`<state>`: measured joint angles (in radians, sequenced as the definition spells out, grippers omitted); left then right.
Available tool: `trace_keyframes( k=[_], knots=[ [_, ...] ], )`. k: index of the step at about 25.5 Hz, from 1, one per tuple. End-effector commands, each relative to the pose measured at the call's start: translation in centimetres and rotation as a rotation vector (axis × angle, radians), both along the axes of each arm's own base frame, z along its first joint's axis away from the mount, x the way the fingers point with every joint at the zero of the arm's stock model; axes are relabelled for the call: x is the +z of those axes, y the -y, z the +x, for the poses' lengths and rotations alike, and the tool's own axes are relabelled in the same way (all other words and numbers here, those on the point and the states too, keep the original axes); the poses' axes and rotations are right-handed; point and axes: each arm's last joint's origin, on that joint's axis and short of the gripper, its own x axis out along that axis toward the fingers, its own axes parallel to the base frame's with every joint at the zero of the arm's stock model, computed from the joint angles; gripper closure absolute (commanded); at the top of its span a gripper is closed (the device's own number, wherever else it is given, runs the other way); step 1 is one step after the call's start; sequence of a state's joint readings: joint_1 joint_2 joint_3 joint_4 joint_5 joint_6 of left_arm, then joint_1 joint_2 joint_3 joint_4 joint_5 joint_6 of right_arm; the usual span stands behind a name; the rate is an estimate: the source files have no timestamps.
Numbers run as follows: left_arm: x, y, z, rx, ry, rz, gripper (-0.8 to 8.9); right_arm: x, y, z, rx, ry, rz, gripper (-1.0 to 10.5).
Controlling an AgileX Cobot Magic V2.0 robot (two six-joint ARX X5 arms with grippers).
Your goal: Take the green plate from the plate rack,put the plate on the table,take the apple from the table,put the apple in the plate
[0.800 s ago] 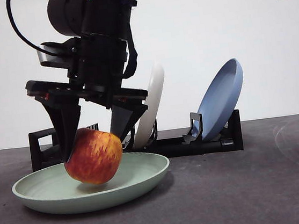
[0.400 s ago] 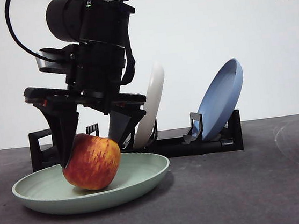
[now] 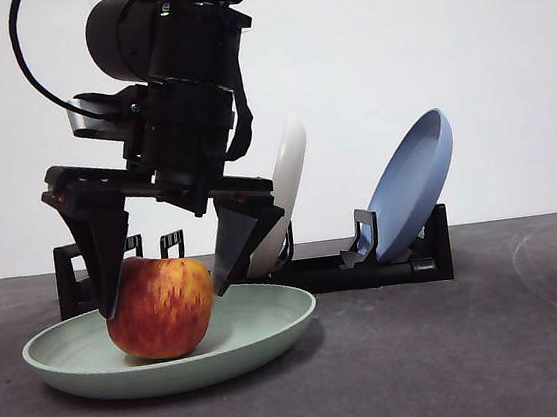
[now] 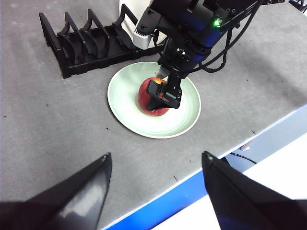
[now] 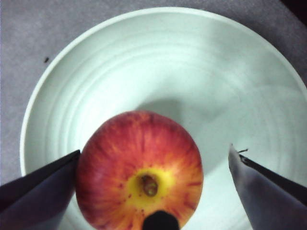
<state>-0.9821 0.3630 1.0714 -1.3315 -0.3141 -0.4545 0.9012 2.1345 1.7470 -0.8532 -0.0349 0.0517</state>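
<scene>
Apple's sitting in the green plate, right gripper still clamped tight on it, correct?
Not quite. The apple does sit in the green plate, but the right gripper is open: the right wrist view shows a clear gap between one jaw and the apple.

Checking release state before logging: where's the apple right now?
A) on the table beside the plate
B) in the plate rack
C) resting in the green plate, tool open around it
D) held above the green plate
C: the apple sits on the green plate, and the right tool is open, one jaw clearly clear of the fruit.
</scene>
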Motion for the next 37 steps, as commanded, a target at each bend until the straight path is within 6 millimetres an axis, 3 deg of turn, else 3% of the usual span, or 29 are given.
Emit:
trace_keyframes(
  k=[1, 6, 13, 21, 28, 31, 34, 37],
  knots=[
    [-0.1, 0.0, 0.0, 0.002, -0.005, 0.0, 5.0, -0.3, 0.1, 0.2, 0.001, -0.022, -0.027, 4.4],
    [-0.1, 0.0, 0.0, 0.002, -0.005, 0.0, 5.0, 2.2, 0.1, 0.3, 0.0, -0.027, -0.032, 4.4],
    [-0.1, 0.0, 0.0, 0.003, -0.004, -0.001, 5.0, 9.6, 0.1, 0.1, 0.05, -0.027, 0.044, 4.4],
    [0.2, 0.3, 0.2, 0.004, 0.011, -0.022, 5.0, 17.7, 2.6, -1.5, 0.075, 0.058, 0.153, 4.4],
    [0.5, 0.8, 0.6, 0.025, 0.035, -0.032, 5.0, 23.4, 6.9, -4.6, 0.068, 0.147, 0.263, 4.4],
    [0.9, 1.3, 0.9, 0.023, 0.056, -0.064, 5.0, 25.5, 10.5, -7.6, 0.073, 0.179, 0.294, 4.4],
    [1.3, 1.8, 1.3, 0.019, 0.073, -0.08, 5.0, 26.0, 14.7, -10.9, 0.043, 0.214, 0.271, 4.4],
    [1.5, 2.4, 1.7, 0.017, 0.076, -0.085, 5.0, 25.1, 18.9, -14.2, -0.007, 0.245, 0.236, 4.5]
  ],
)
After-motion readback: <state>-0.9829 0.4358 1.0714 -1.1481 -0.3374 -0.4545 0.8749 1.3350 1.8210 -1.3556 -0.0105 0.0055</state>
